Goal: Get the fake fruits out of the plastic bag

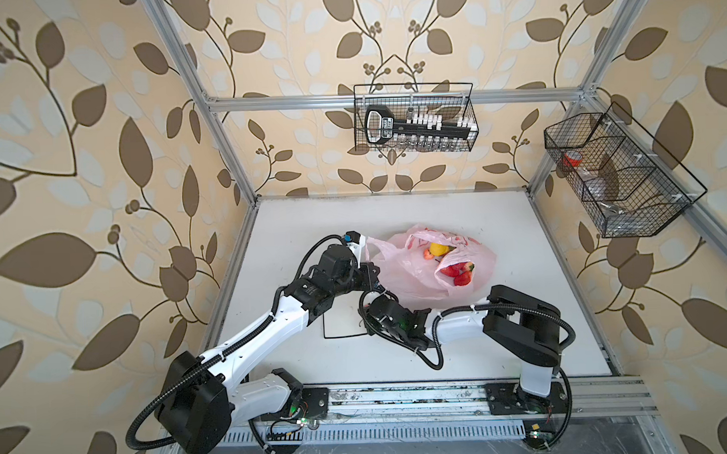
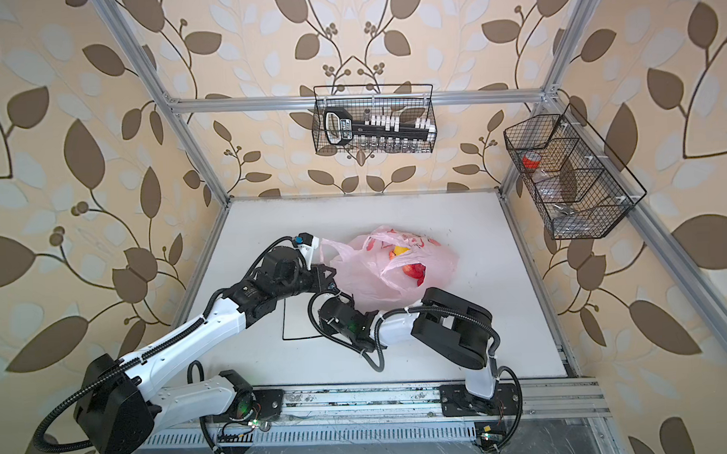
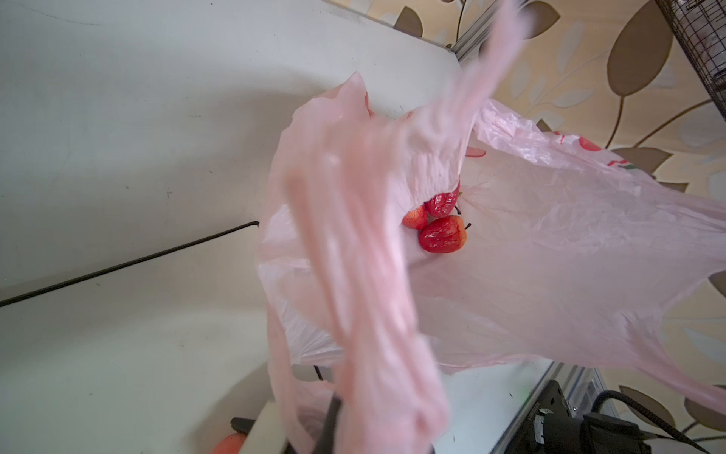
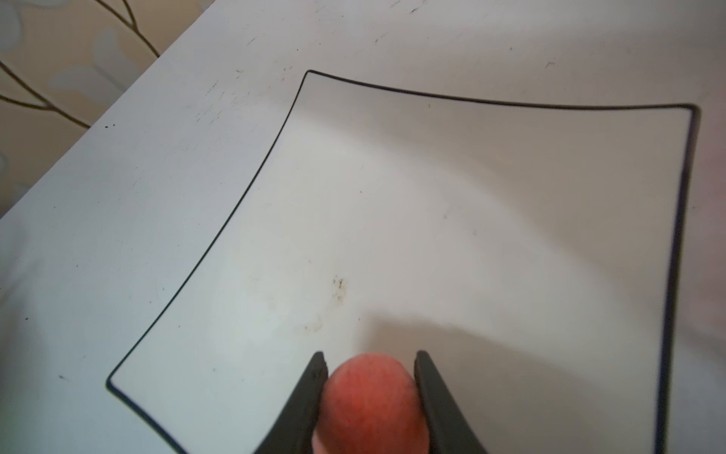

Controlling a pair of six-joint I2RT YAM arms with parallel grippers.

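The pink plastic bag (image 1: pixel 413 284) (image 2: pixel 355 278) lies at mid-table with its mouth spread. Inside it, in both top views, show a yellow pear (image 1: pixel 437 248) (image 2: pixel 401 250) and red strawberries (image 1: pixel 459 272) (image 2: pixel 415 272). My left gripper (image 1: pixel 366 246) (image 3: pixel 345 440) is shut on a bag handle at the bag's left side and holds it up. The left wrist view looks into the plastic bag (image 3: pixel 550 255) at strawberries (image 3: pixel 442 234). My right gripper (image 4: pixel 369 357) is shut on an orange-red peach (image 4: pixel 371 401) just above the square white black-rimmed plate (image 4: pixel 432 196) (image 1: pixel 340 326).
A wire basket (image 1: pixel 414 118) with a black tool hangs on the back wall. Another wire basket (image 1: pixel 618 173) hangs on the right frame. Both arms crowd the space between the plate and the bag. Aluminium posts (image 1: pixel 226 149) bound the table.
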